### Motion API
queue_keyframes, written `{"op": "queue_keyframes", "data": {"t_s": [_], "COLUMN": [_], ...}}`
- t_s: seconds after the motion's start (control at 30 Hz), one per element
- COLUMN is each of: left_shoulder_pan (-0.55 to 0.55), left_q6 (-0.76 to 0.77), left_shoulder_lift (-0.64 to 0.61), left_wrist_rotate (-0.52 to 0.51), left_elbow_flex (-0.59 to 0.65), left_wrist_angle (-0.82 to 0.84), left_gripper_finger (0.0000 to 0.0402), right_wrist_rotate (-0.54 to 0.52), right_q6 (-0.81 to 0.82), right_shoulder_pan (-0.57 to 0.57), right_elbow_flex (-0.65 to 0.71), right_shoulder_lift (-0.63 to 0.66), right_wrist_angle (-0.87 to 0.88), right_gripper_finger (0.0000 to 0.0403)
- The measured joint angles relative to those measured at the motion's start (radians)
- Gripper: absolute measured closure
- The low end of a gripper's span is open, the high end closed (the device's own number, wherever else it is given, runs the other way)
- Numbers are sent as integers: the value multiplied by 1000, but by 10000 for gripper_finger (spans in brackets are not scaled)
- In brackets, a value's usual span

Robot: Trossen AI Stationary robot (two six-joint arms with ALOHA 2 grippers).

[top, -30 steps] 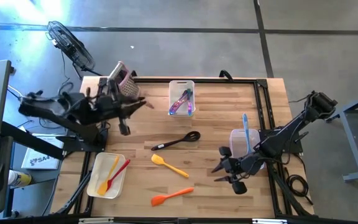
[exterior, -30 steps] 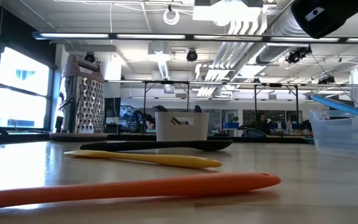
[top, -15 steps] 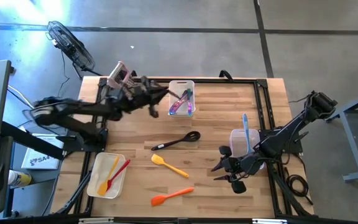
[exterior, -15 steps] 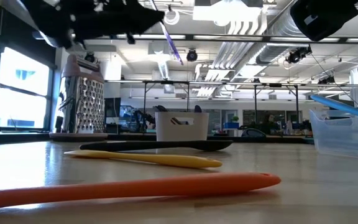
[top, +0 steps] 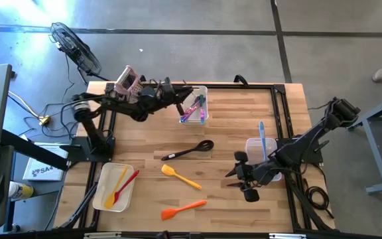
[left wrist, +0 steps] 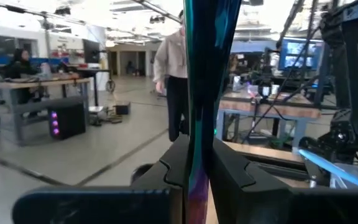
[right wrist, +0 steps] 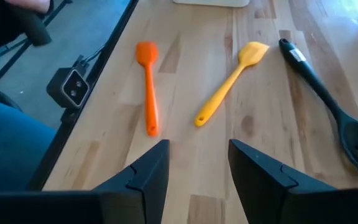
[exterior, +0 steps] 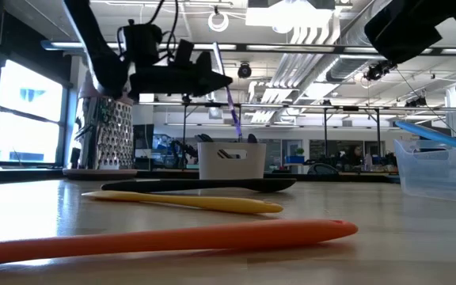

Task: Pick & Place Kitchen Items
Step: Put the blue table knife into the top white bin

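Nearest on the worktop [top: 231, 119] lie one orange spatula [top: 183, 209] and, at the near left, one white bin [top: 102, 196] holding two utensils, a yellow one [top: 117, 178] and a red one [top: 126, 184]; just beyond are one yellow spatula [top: 180, 176] and one black slotted spoon [top: 188, 151]. On the right, the right hand [top: 234, 177] hovers over the bare wood with its fingers spread and nothing in them, beside one clear bin [top: 254, 151] holding a single blue utensil [top: 262, 141]. Farthest, the left hand [top: 190, 93] pinches one purple utensil [exterior: 233, 117] above a second clear bin [top: 194, 104] holding several utensils, with one pink box grater [top: 130, 82] to its left.
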State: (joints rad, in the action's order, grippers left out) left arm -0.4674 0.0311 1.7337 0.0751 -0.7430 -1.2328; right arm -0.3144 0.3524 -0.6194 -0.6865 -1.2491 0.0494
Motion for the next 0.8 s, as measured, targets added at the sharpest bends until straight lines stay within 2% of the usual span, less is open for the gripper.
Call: {"op": "queue_keyframes", "data": {"t_s": [0.23,0.4,0.8], "left_shoulder_pan": [3,-22,-31], "left_q6": [-27,-28,-45], "left_shoulder_lift": [139,172,280], "left_wrist_rotate": [34,-35,25], "left_elbow_flex": [-117,-122,-123], "left_wrist_angle": [30,51,49], "left_gripper_finger": [370,370,371], "right_wrist_rotate": [46,52,59], "right_q6": [-17,-17,-27], "right_shoulder_pan": [39,40,52], "right_elbow_flex": [0,0,0], "right_shoulder_lift": [0,0,0], "right_wrist_angle": [-2,0,-8], "right_gripper_finger": [245,245,245]}}
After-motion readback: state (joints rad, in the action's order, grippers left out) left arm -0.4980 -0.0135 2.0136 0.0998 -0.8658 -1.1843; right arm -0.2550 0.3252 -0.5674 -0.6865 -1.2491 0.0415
